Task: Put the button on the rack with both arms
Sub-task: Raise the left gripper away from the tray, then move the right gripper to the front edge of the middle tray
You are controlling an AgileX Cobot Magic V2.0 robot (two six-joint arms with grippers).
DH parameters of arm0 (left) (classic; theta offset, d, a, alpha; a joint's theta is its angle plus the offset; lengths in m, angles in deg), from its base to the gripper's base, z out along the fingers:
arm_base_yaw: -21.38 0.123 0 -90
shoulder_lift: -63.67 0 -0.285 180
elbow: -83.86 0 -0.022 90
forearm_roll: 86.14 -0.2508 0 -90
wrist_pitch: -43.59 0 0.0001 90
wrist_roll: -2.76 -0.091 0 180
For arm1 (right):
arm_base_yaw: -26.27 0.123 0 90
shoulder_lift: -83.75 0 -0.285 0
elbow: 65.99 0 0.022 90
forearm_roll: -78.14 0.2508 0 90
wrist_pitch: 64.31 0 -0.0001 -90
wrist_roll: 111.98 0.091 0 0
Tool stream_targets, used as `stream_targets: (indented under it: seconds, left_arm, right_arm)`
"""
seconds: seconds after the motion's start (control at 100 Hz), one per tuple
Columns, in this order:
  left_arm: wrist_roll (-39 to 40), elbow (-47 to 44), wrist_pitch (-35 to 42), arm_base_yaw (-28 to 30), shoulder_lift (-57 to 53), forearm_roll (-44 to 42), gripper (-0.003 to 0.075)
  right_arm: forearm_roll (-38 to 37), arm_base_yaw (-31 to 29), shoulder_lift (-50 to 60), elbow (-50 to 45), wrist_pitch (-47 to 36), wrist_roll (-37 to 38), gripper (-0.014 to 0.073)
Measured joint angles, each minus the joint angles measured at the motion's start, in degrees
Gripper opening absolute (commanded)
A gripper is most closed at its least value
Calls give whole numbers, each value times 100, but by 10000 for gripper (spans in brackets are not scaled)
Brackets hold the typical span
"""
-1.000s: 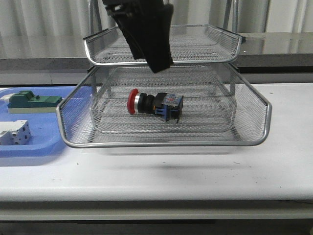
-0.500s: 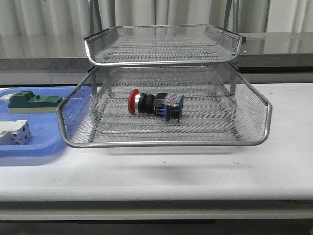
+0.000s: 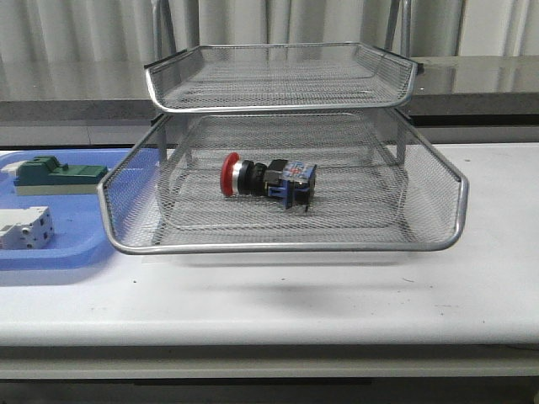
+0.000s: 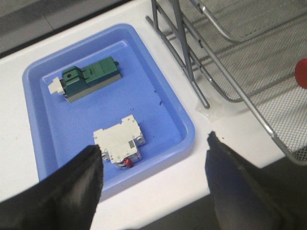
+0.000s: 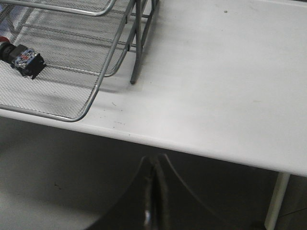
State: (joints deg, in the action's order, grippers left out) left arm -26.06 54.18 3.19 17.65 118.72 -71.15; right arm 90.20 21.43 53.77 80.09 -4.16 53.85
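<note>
The button [image 3: 267, 179], with red cap, silver collar, black body and blue rear block, lies on its side on the lower tier of the silver wire rack [image 3: 282, 247]. It also shows in the right wrist view [image 5: 21, 57], and its red cap shows in the left wrist view [image 4: 301, 73]. My left gripper [image 4: 154, 149] is open and empty, above the table's front edge beside the blue tray. My right gripper [image 5: 154, 160] is shut and empty, off the table's front edge, to the right of the rack [image 5: 88, 103]. Neither arm shows in the front view.
A flat blue tray [image 3: 59, 252] stands left of the rack, holding a green block [image 3: 55, 173] and a white block [image 3: 24, 227]; the left wrist view shows the tray [image 4: 182, 120], green block [image 4: 91, 76] and white block [image 4: 120, 140]. The white tabletop [image 5: 216, 81] stretches right of the rack.
A dark arm that hung in front of the rack's top tier earlier has left the front view. The button has not moved.
</note>
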Motion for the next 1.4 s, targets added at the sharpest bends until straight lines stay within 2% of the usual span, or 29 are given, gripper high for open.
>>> stream_targets:
  seconds: [0.19,0.39,0.61,0.88,1.02,1.31,1.4]
  left_arm:
    - [0,-1397,1304,0,-1538,388,440]
    - [0,-2395,2198,0,-2601,477,440]
    - [0,-2904,3047,0,-2821,856,440]
    - [0,-2956,3373,0,-2833,1069,435]
    - [0,-2956,3576,0,-2833,1089,339]
    - [0,-2956,3585,0,-2833,1089,-7]
    - [0,-2956,3585,0,-2833,1102,-20]
  right_arm:
    - [0,0,0,0,0,0,-60]
    - [0,0,0,0,0,0,-60]
    - [0,0,0,0,0,0,-60]
    - [0,0,0,0,0,0,-60]
    - [0,0,0,0,0,0,-60]
    - [0,0,0,0,0,0,-60]
    - [0,0,0,0,0,0,-60]
